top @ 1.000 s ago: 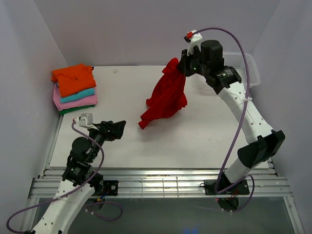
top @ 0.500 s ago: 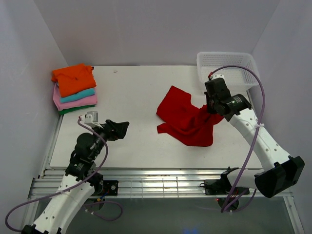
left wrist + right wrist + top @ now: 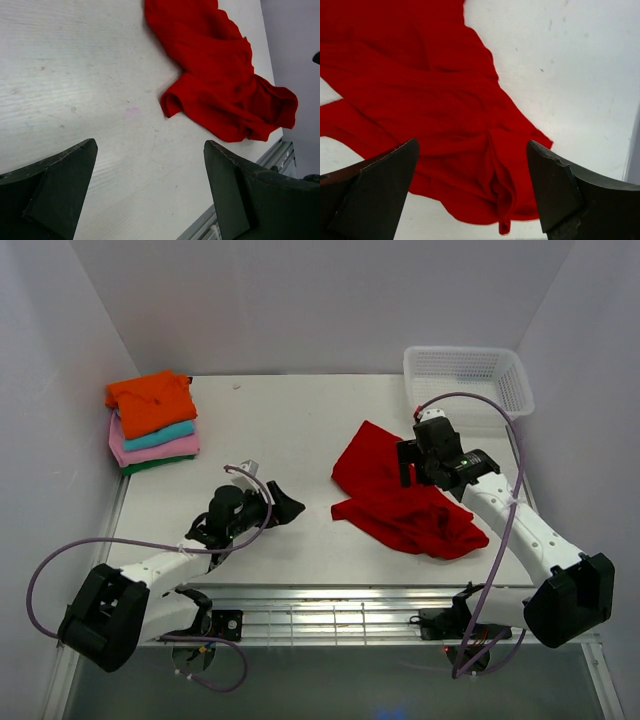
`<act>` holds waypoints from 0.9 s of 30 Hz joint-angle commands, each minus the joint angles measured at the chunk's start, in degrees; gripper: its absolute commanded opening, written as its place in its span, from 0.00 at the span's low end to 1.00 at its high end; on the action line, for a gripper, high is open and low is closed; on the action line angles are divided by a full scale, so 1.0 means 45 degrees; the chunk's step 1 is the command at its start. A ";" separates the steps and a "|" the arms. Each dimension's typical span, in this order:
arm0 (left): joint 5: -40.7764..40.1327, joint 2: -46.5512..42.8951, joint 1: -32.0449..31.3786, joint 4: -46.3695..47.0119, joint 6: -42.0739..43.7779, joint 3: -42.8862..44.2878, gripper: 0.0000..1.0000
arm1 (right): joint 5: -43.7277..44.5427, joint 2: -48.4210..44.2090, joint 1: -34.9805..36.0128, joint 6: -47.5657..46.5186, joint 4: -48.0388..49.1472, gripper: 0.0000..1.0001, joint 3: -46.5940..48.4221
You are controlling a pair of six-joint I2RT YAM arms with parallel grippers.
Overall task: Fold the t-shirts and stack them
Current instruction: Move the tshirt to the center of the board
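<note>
No legible text, no labels, brands, numbers or signs readable in any view

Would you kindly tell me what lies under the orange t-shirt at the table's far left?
Under the orange t-shirt lie a teal t-shirt, a pink t-shirt and, lowest, a dark green t-shirt. Only their edges show; the rest of each is covered.

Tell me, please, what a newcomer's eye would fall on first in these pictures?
The bright red t-shirt, lying crumpled on the white table right of centre, with the right gripper open over it. Next comes the neat stack of folded t-shirts at the far left corner, orange on top, and the white mesh basket at the far right corner.
</note>
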 commanded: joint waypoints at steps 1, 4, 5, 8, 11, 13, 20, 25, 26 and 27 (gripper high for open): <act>0.0518 0.0577 -0.0798 0.2281 0.0003 0.1169 0.98 | -0.1448 0.0327 -0.0024 -0.1250 0.3701 0.93 -0.0061; 0.0303 0.1339 -0.1443 0.2730 0.0159 0.1658 0.98 | -0.1507 0.2142 -0.0180 -0.1465 0.3841 1.00 0.1048; 0.0224 0.1534 -0.1619 0.2944 0.0179 0.1775 0.98 | -0.1700 0.2610 -0.0239 -0.1465 0.3880 1.00 0.1305; 0.0437 0.2763 -0.1952 0.3454 0.0452 0.2575 0.98 | -0.2188 0.4193 -0.0590 -0.1446 0.4289 0.93 0.2163; 0.0575 0.3761 -0.2263 0.3590 0.0433 0.3162 0.98 | -0.2812 0.5948 -0.0981 -0.1601 0.4388 0.90 0.3119; 0.0478 0.4035 -0.2420 0.3785 0.0569 0.3202 0.98 | -0.3476 0.6558 -0.1215 -0.1913 0.4641 0.88 0.3532; -0.0089 0.3803 -0.2636 0.3883 0.0686 0.2501 0.98 | -0.7438 0.8045 -0.1333 -0.2188 0.4972 0.82 0.4629; -0.0206 0.3685 -0.2636 0.3883 0.0687 0.2148 0.98 | -0.8439 0.8532 -0.1314 -0.2188 0.5131 0.82 0.4744; -0.0207 0.3685 -0.2636 0.3883 0.0668 0.2109 0.98 | -0.8982 0.8746 -0.1314 -0.2575 0.5053 0.82 0.4764; -0.0226 0.3723 -0.2636 0.3883 0.0590 0.2050 0.98 | -0.9355 0.8806 -0.1294 -0.2617 0.5033 0.81 0.4745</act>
